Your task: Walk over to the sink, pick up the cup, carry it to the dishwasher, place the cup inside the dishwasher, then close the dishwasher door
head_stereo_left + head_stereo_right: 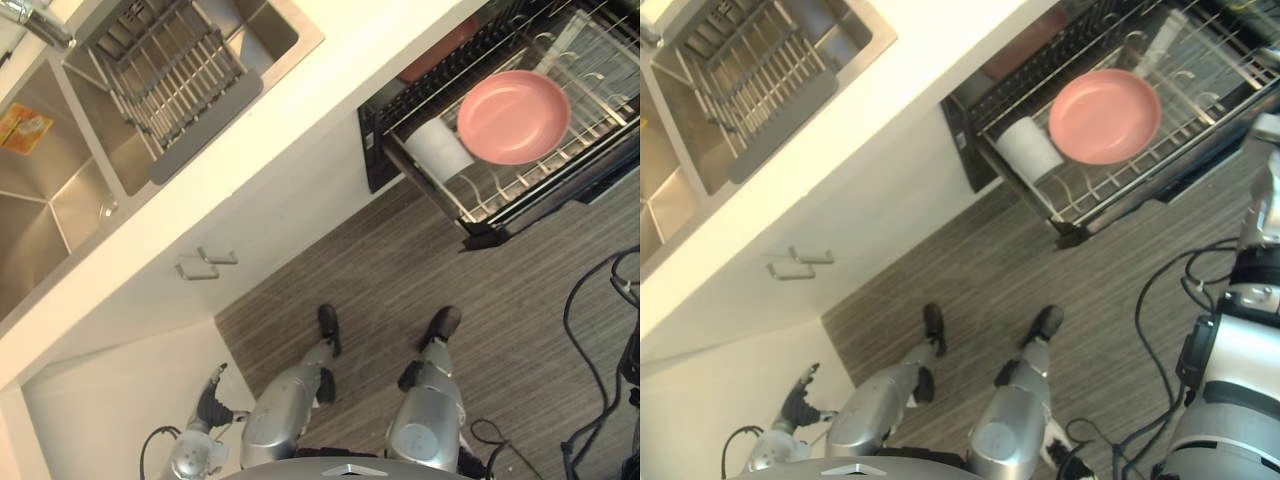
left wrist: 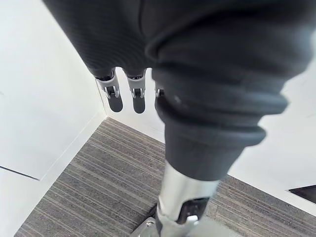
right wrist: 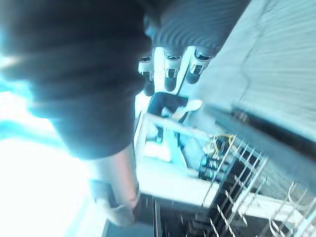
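Observation:
A white cup (image 1: 437, 148) lies on its side in the pulled-out wire rack (image 1: 500, 200) of the open dishwasher (image 1: 385, 130), beside a pink plate (image 1: 513, 117). My left hand (image 1: 212, 398) hangs low by my side, far from the dishwasher. Its fingers (image 2: 123, 96) are straight and hold nothing, with floor beneath them. My right hand shows in its wrist view with relaxed, empty fingers (image 3: 170, 74), and the wire rack (image 3: 237, 187) lies past them.
The steel sink (image 1: 60, 190) is at the upper left with a drying rack (image 1: 175, 75), a faucet (image 1: 40, 25) and a yellow packet (image 1: 22, 128). A white counter (image 1: 330, 70) runs between sink and dishwasher. Cabinet handles (image 1: 205, 263) stick out below it, above striped floor (image 1: 400, 260).

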Tool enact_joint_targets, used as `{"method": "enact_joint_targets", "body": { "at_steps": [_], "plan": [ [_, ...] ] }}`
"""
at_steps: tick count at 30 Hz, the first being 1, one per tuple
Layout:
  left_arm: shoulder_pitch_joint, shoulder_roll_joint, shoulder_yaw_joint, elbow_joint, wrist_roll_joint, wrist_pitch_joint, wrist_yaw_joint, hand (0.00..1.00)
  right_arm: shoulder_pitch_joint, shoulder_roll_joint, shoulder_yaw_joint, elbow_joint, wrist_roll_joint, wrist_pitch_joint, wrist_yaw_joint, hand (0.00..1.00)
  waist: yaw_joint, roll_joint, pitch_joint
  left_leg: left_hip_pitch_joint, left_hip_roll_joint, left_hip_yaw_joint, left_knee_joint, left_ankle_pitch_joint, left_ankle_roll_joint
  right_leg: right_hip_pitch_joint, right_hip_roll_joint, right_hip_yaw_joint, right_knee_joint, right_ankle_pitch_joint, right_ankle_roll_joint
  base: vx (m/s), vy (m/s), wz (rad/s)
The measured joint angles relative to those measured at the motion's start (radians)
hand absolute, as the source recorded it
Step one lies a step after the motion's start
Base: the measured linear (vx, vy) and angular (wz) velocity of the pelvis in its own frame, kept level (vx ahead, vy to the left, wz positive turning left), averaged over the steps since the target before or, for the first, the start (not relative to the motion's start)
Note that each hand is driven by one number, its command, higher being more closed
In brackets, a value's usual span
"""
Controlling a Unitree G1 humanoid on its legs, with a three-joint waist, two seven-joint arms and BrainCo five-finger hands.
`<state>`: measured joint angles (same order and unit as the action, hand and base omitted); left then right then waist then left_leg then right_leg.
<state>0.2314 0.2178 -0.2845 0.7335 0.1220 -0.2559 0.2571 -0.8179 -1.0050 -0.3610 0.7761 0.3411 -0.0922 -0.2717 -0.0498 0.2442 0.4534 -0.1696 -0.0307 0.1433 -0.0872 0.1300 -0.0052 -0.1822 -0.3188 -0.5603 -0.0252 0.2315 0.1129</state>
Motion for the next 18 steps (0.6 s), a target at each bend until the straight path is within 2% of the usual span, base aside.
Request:
{"method": "enact_joint_targets", "body": {
  "at_steps": [1, 3, 4, 5, 8, 10, 13, 16, 18],
  "plan": [
    [0.008, -0.011, 0.018, 0.021, 0.002, -0.002, 0.001, 0.0, 0.051, 0.005, -0.045, 0.039, 0.074, 0.004, -0.001, 1.0, -0.017, -0.013, -0.005, 0.018, 0.006, 0.004, 0.0, -0.004, -0.006, 0.02, 0.005, -0.003, 0.001, -0.006, -0.001, 0.11, -0.09, -0.03],
    [0.027, -0.018, 0.049, 0.044, 0.004, -0.004, 0.001, 0.0, 0.135, 0.028, -0.104, 0.082, 0.198, 0.014, 0.001, 1.0, -0.03, -0.039, -0.025, 0.033, 0.015, 0.031, 0.0, -0.008, -0.011, 0.034, 0.012, -0.001, 0.001, -0.014, -0.001, 0.08, -0.071, -0.07],
    [0.03, -0.018, 0.05, 0.056, 0.007, -0.003, 0.001, 0.0, 0.162, 0.036, -0.128, 0.1, 0.231, 0.016, 0.003, 1.0, -0.038, -0.045, -0.033, 0.035, 0.018, 0.037, 0.0, -0.009, -0.012, 0.041, 0.014, -0.004, 0.001, -0.017, -0.001, 0.06, -0.057, -0.05],
    [0.035, -0.019, 0.059, 0.084, 0.02, -0.003, 0.001, 0.0, 0.216, 0.058, -0.169, 0.137, 0.317, 0.035, 0.011, 1.0, -0.046, -0.063, -0.055, 0.036, 0.021, 0.053, 0.0, -0.013, -0.013, 0.043, 0.014, -0.001, 0.006, -0.024, 0.0, 0.03, -0.034, -0.02],
    [0.039, -0.027, 0.074, 0.135, 0.023, -0.003, 0.0, 0.0, 0.291, 0.102, -0.198, 0.179, 0.458, 0.085, 0.093, 1.0, -0.069, -0.077, -0.083, 0.04, 0.023, 0.077, 0.0, -0.023, -0.014, 0.045, 0.012, 0.001, 0.008, -0.039, 0.002, 0.01, -0.015, -0.02],
    [0.04, -0.032, 0.078, 0.149, 0.032, -0.003, 0.0, 0.0, 0.317, 0.12, -0.199, 0.187, 0.501, 0.119, 0.131, 1.0, -0.072, -0.076, -0.084, 0.041, 0.028, 0.114, 0.0, -0.024, -0.012, 0.045, 0.01, 0.003, 0.003, -0.036, 0.003, 0.01, -0.024, -0.05],
    [0.05, -0.04, 0.075, 0.165, 0.04, -0.003, -0.003, 0.0, 0.344, 0.189, -0.189, 0.188, 0.562, 0.169, 0.224, 1.0, -0.075, -0.073, -0.086, 0.029, 0.034, 0.162, 0.0, -0.022, -0.013, 0.041, 0.012, 0.005, -0.03, -0.015, 0.006, 0.02, -0.043, -0.02],
    [0.052, -0.041, 0.069, 0.164, 0.041, -0.004, -0.002, 0.0, 0.338, 0.235, -0.153, 0.187, 0.565, 0.185, 0.284, 1.0, -0.064, -0.065, -0.087, 0.016, 0.03, 0.167, 0.0, -0.012, -0.014, 0.02, 0.011, 0.013, -0.048, 0.005, 0.004, 0.07, -0.064, -0.02],
    [0.047, -0.04, 0.047, 0.159, 0.041, -0.003, -0.002, 0.0, 0.296, 0.25, -0.134, 0.185, 0.564, 0.187, 0.318, 1.0, -0.053, -0.04, -0.077, -0.004, 0.021, 0.169, 0.0, -0.007, -0.009, 0.001, 0.002, 0.019, -0.049, 0.019, 0.001, 0.05, -0.045, 0.02]
  ]
}}
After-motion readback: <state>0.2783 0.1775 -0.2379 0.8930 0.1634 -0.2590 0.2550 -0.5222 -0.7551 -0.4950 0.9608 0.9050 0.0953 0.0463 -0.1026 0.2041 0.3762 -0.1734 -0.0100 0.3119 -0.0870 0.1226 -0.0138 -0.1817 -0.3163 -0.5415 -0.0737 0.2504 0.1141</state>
